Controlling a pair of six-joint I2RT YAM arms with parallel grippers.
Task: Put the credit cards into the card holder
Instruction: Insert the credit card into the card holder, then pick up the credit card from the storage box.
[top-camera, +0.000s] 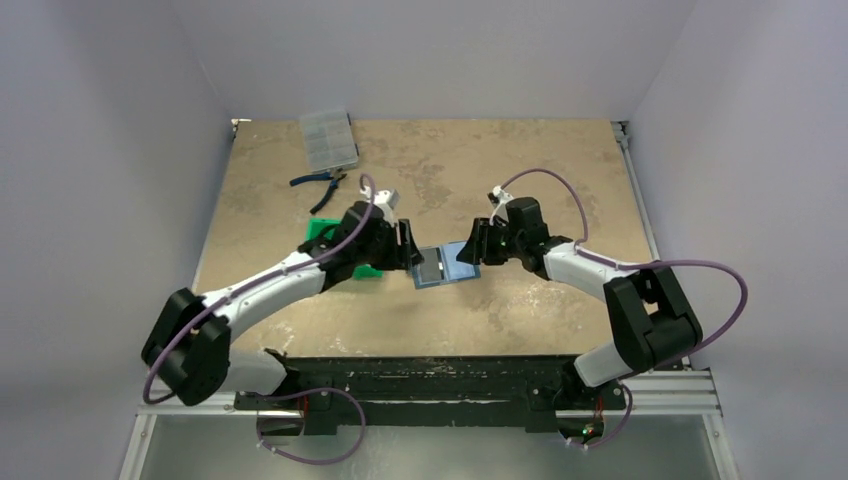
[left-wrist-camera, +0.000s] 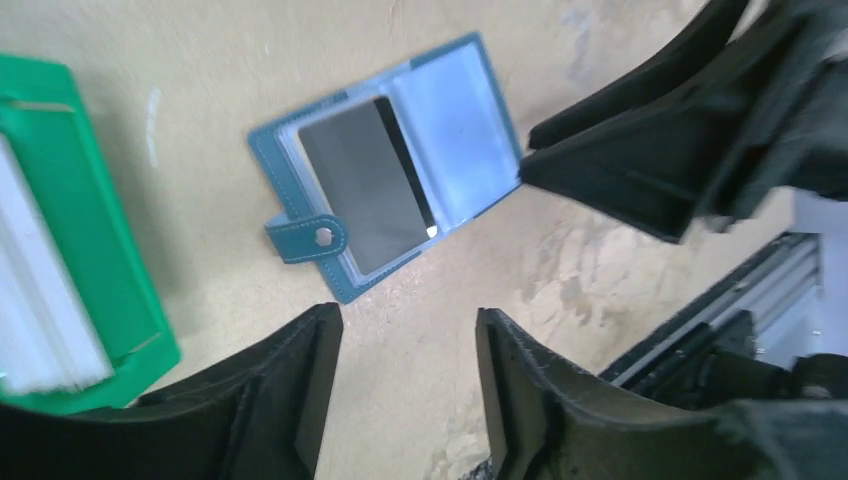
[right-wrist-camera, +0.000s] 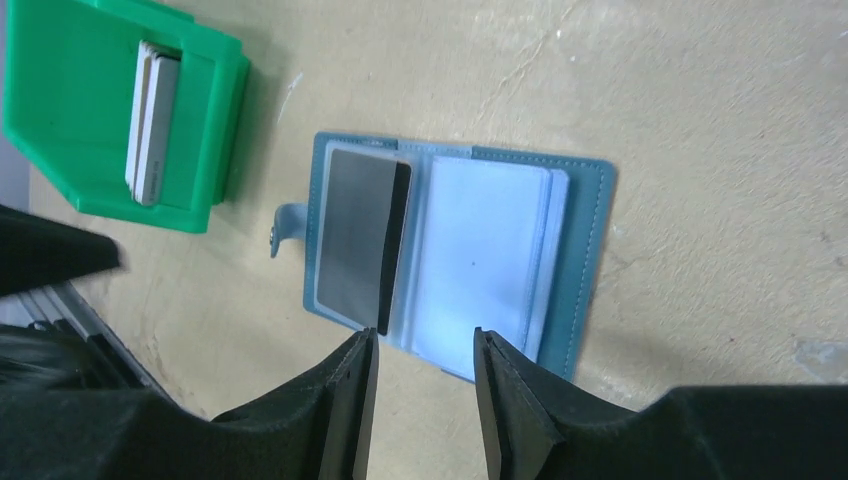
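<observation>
While both arms lean in over the middle of the bench, I see the card holder (top-camera: 445, 267) lying opened flat between them, inner pockets up. One grey card (right-wrist-camera: 358, 235) with a dark stripe sits in the pocket on the half that carries the clasp tab, the half toward the left edge. The left gripper (left-wrist-camera: 405, 330) hangs just beside that half with its jaws apart and only bare bench between them. The right gripper (right-wrist-camera: 425, 350) hovers at the holder's opposite side, fingers parted and gripping nothing, its tips just short of the clear pages. More credit cards (right-wrist-camera: 150, 125) stand stacked on edge in the green tray (right-wrist-camera: 60, 90), which sits near the holder on its left-edge side, not touching it
</observation>
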